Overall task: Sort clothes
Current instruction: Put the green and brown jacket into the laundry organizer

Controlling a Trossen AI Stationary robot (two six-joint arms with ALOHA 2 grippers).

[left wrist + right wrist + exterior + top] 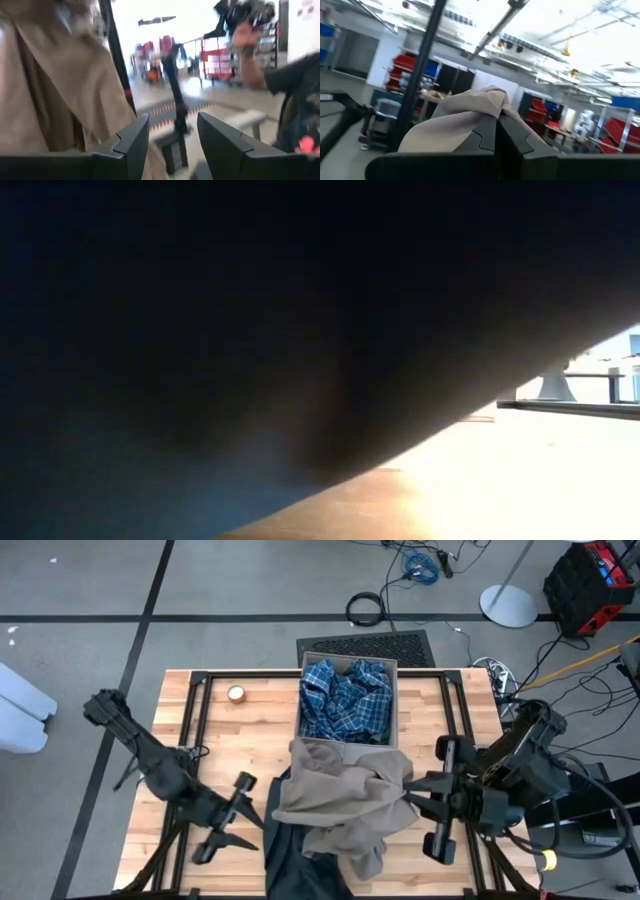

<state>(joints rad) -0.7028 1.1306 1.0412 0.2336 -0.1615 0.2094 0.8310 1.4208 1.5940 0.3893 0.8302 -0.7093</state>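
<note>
Khaki tan garment (345, 800) hanging over dark garment (300, 865), plaid garment (345, 700) in box (392, 667) behind, right tool (412, 785) clenched on khaki, left tool (243, 812) released, apart above counter (250, 730).

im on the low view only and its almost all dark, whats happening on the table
observer: From above, a khaki garment hangs from the right gripper above the middle of the table, partly hiding a dark garment that reaches the near edge. Cloth probably covers your lens.
operator: is either arm holding something
observer: Yes. The right gripper is shut on a fold of the khaki garment at its right side.
operator: and the left one
observer: The left gripper is open and empty, just left of the clothes.
operator: anything sorted yet
observer: A blue-and-white plaid garment sits inside the beige fabric box behind the clothes.
</note>
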